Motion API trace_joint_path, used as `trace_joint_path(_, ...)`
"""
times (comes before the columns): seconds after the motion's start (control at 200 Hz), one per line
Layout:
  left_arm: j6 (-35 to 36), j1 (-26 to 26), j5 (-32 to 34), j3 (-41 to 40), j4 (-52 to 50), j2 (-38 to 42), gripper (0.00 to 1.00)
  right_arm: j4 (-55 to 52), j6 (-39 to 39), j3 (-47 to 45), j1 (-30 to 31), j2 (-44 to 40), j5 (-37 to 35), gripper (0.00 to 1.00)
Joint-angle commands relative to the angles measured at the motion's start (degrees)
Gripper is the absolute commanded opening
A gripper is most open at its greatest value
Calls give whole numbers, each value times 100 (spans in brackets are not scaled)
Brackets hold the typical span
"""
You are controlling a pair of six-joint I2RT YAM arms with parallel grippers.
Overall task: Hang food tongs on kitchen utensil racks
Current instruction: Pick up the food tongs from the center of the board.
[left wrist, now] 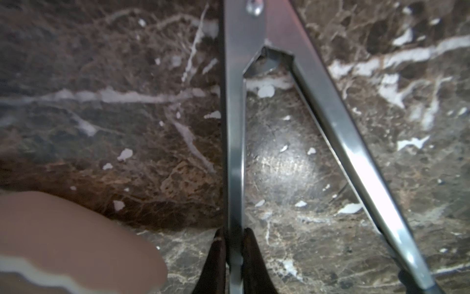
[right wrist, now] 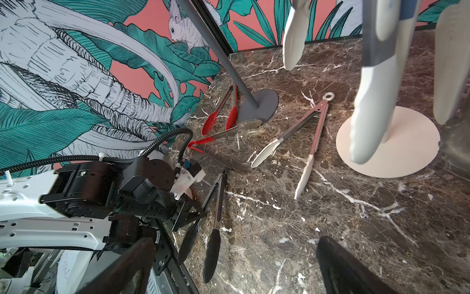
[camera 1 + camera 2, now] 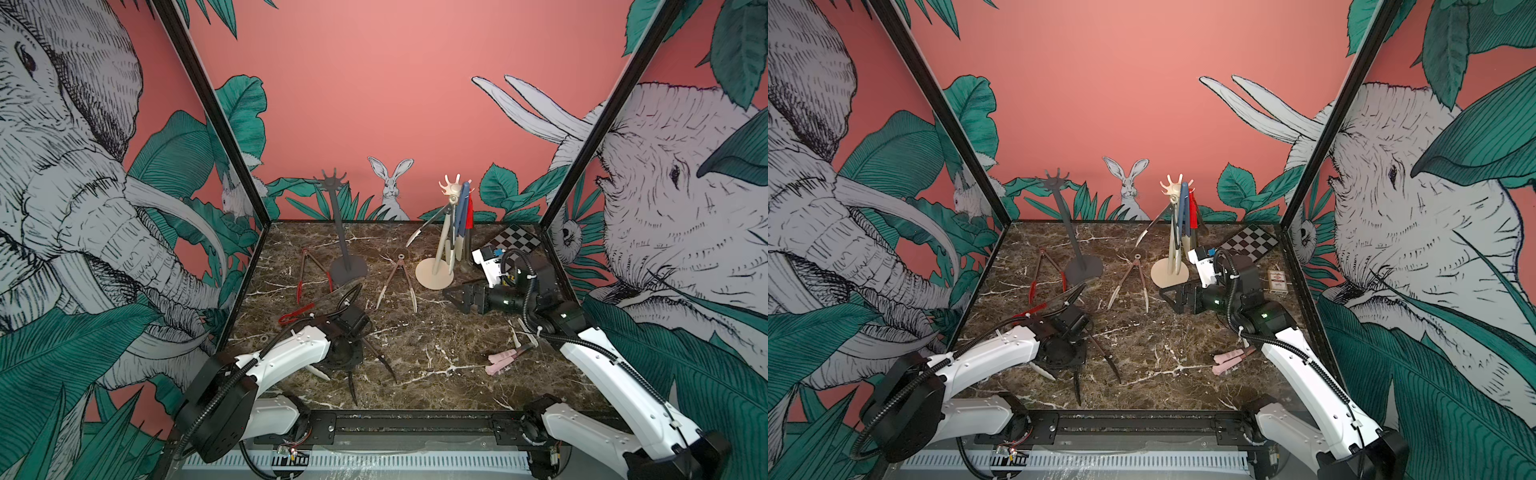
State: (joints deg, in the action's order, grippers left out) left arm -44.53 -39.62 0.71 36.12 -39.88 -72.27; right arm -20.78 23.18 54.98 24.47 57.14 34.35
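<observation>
Tongs with black tips (image 3: 380, 359) lie on the tabletop (image 3: 436, 340) near its front left. My left tool (image 1: 235, 257) is clenched on one of their steel arms, partway down from the hinge. I judge them light and stiff but slick, with a springy hinge, so the free arm may swing once lifted. A pinch closer to the hinge should steady them. My right tool (image 3: 455, 301) stands released and empty beside the cream rack (image 3: 442, 245). The grey rack (image 3: 340, 224) has bare hooks.
</observation>
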Motion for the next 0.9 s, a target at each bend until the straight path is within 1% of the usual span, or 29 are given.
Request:
trace_joint_path(0.0,183,-15,269,306,-247,237,8,232,-55,-58,40,-116,63,99)
trace_joint_path(0.32,599,-16,738,982,-766,682,5,223,-190,-14,40,-149,-11,99)
trace_joint_path(0.465,847,-11,1085,1269,-855,918,4,201,-294,-11,36,-194,-57,99)
trace_joint_path(0.675,1321,-19,1456,1679,-788,1126,5,56,-530,89,31,-186,-81,99)
trace_joint_path(0.795,1716,-17,1574,1877,-556,1180,5,-29,-689,127,23,-225,-145,99)
trace_joint_path(0.895,2179,-13,1644,2089,-286,1224,5,-24,-761,120,13,-271,-181,99)
